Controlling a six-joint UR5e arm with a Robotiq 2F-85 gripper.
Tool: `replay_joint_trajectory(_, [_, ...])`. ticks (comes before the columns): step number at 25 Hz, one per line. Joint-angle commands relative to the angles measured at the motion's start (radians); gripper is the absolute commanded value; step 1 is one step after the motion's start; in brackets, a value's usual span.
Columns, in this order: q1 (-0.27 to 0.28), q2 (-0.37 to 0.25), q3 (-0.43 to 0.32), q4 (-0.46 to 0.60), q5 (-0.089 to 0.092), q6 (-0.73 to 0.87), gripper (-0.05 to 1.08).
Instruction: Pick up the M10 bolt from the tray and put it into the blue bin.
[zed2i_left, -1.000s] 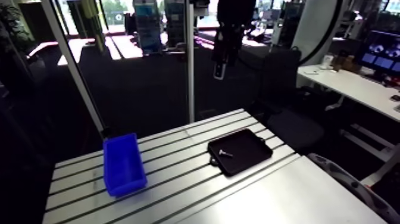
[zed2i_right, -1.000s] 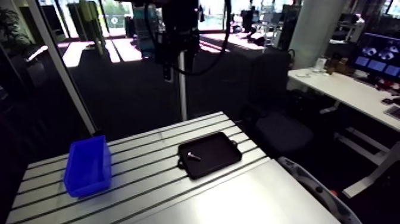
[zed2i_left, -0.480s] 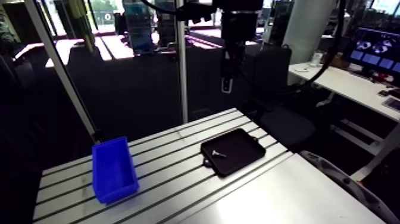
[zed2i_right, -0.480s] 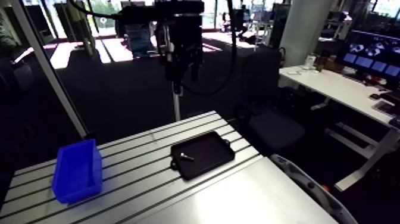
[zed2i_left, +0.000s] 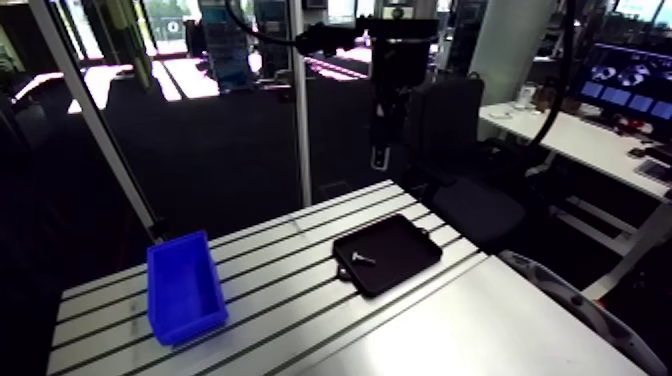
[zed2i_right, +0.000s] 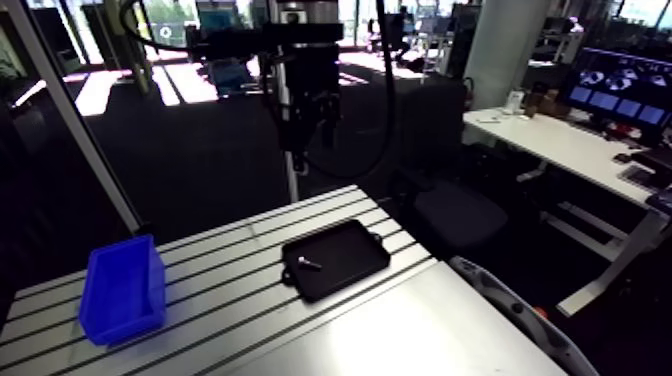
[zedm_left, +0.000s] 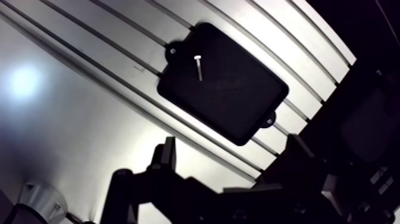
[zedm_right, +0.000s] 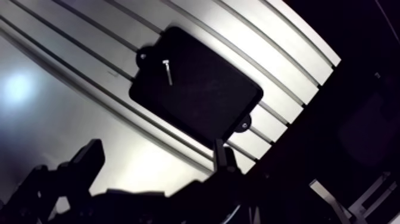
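Aluminium comes first: you have one slotted table (zed2i_left: 290, 295), and its nearest stretch is a smooth plate. In the arm view, one blue bin (zed2i_left: 185, 290) stands on the slots toward the left. One black tray (zed2i_left: 405, 243) stands toward the right, well apart from the bin. One M10 bolt (zedm_left: 198, 68) lies flat in the tray, in the end nearer the bin. It is close to one of the tray's two tabs (zedm_left: 172, 49). Its long axis runs aslant to the tray's sides, with the head toward that tabbed end and the shank pointing in toward the tray's middle. Farther back, your one gripper (zedm_right: 156, 154) hangs high above the table, well clear of both tray and bin. In the wrist view its two fingers (zedm_right: 90, 156) show only as dark shapes. They appear to stand apart with nothing between them, so read the hand as open and empty.
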Motion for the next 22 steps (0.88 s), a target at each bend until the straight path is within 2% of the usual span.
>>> replay_joint_trajectory(1, [-0.003, 0.004, 0.07, -0.075, 0.001, 0.001, 0.01])
replay_joint_trajectory(9, [-0.003, 0.022, 0.159, -0.193, 0.002, -0.005, 0.02])
replay_joint_trajectory(22, [-0.002, 0.094, 0.242, -0.329, 0.001, -0.005, 0.02])
